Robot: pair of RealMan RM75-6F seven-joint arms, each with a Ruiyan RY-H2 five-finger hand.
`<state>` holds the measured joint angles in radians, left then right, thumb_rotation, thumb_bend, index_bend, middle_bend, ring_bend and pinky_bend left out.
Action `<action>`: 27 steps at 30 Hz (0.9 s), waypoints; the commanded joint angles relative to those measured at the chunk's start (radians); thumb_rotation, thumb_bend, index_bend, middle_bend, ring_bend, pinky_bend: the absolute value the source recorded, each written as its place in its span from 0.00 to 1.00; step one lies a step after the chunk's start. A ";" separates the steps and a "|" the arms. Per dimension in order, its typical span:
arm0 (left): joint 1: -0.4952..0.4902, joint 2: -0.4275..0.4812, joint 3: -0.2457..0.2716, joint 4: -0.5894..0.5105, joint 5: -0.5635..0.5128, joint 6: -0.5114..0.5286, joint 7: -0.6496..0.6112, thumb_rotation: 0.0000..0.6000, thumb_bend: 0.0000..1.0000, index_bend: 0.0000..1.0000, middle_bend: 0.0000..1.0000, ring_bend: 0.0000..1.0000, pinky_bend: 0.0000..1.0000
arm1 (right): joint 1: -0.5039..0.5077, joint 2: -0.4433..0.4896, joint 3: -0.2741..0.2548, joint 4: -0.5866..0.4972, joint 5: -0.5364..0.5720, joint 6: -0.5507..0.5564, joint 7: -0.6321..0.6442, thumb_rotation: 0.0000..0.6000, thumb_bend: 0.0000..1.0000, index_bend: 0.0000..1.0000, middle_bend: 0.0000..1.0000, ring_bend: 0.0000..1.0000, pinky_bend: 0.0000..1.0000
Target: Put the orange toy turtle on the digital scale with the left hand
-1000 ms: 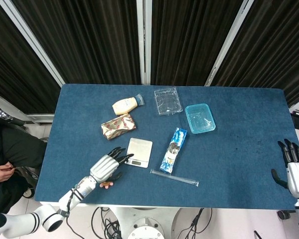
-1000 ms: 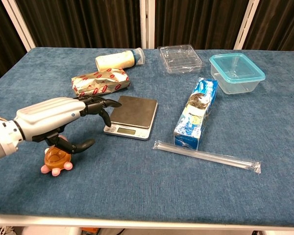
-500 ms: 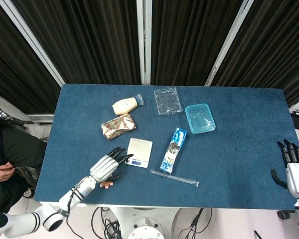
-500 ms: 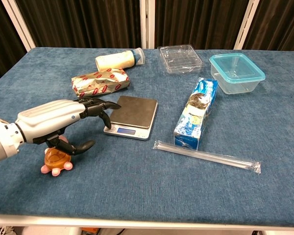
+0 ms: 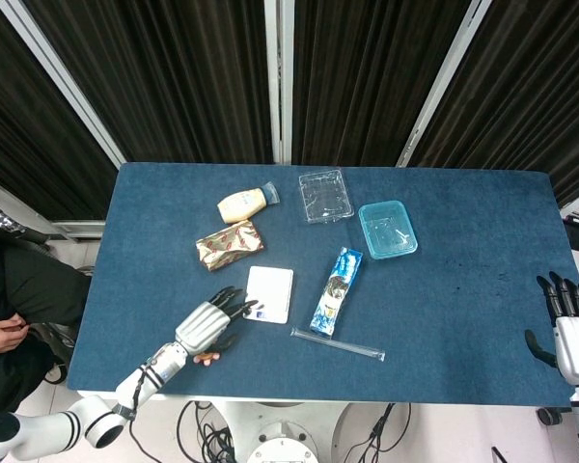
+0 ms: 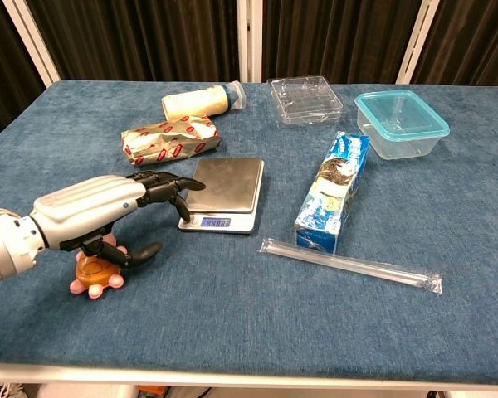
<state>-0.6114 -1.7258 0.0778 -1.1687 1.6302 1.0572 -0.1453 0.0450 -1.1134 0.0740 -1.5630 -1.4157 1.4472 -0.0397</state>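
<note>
The orange toy turtle [image 6: 95, 272] with pink feet sits on the blue cloth near the front left edge, half hidden under my left hand [image 6: 100, 211]. That hand hovers over it with fingers spread and the thumb curved beside the shell, holding nothing. Its fingertips [image 6: 181, 184] reach the left edge of the digital scale [image 6: 224, 186], whose display is lit. From the head view, the turtle [image 5: 206, 358] peeks out below the left hand [image 5: 207, 323], and the scale [image 5: 270, 292] lies just to its right. My right hand [image 5: 571, 328] stays off the table's right edge, fingers extended.
Behind the scale lie a brown wrapped packet [image 6: 170, 138] and a cream bottle [image 6: 197, 102]. A blue snack pack [image 6: 332, 191] and a long clear tube [image 6: 349, 265] lie right of the scale. A clear tray [image 6: 305, 99] and a teal container [image 6: 401, 123] stand at the back.
The scale has shifted and turned slightly away from the left hand's fingertips, and its display now shows digits. The left hand has sunk a little over the turtle.
</note>
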 commanded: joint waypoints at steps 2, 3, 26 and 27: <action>0.000 0.002 -0.001 -0.004 0.004 0.007 0.001 1.00 0.47 0.02 0.26 0.00 0.00 | 0.001 0.000 0.001 0.001 -0.001 0.000 0.003 1.00 0.26 0.00 0.00 0.00 0.00; -0.001 0.003 -0.002 -0.006 0.005 0.010 0.003 1.00 0.47 0.02 0.26 0.00 0.00 | 0.001 0.000 0.001 0.001 -0.002 0.001 0.003 1.00 0.26 0.00 0.00 0.00 0.00; 0.030 0.318 0.002 -0.375 -0.018 0.060 0.101 1.00 0.13 0.02 0.17 0.00 0.02 | 0.005 0.007 0.008 0.005 -0.013 0.006 0.032 1.00 0.25 0.00 0.00 0.00 0.00; 0.032 0.330 0.009 -0.387 -0.025 0.049 0.123 0.99 0.12 0.02 0.17 0.00 0.04 | 0.006 0.008 0.008 0.005 -0.015 0.006 0.034 1.00 0.25 0.00 0.00 0.00 0.00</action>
<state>-0.5883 -1.4346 0.0615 -1.5158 1.6232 1.1394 -0.0688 0.0504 -1.1060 0.0816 -1.5581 -1.4298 1.4535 -0.0055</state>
